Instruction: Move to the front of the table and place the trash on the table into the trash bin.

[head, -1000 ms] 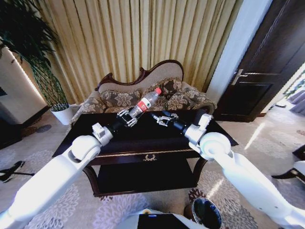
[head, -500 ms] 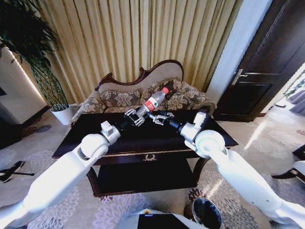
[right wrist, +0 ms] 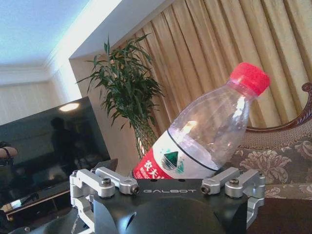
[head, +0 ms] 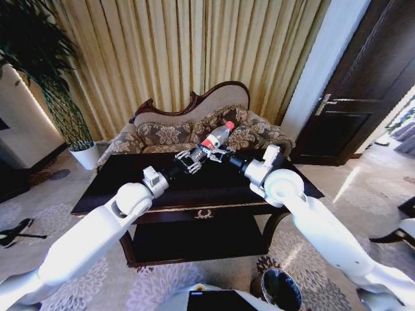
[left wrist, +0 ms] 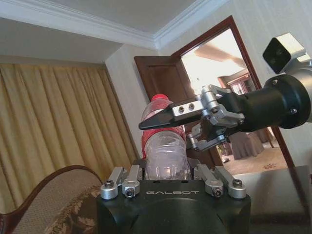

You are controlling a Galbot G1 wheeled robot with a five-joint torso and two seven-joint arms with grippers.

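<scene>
My left gripper [head: 196, 155] is shut on the lower end of a clear plastic bottle [head: 217, 135] with a red cap and red-white label. It holds the bottle tilted above the far side of the dark table [head: 194, 189]. My right gripper [head: 218, 154] is right beside it and open. In the left wrist view one black finger [left wrist: 170, 114] lies across the labelled part of the bottle [left wrist: 165, 151]. In the right wrist view the bottle [right wrist: 204, 131] slants just ahead of the right gripper's base. The dark round trash bin [head: 280, 289] stands on the carpet to my lower right.
A patterned sofa [head: 162, 135] stands behind the table against gold curtains. To the left are a tall plant and its white pot [head: 85, 155]. A dark door [head: 363, 84] stands at the right. Patterned carpet lies between me and the table.
The left arm carried the bottle right and farther out over the table. The right gripper drew in leftward until its fingers reached the bottle.
</scene>
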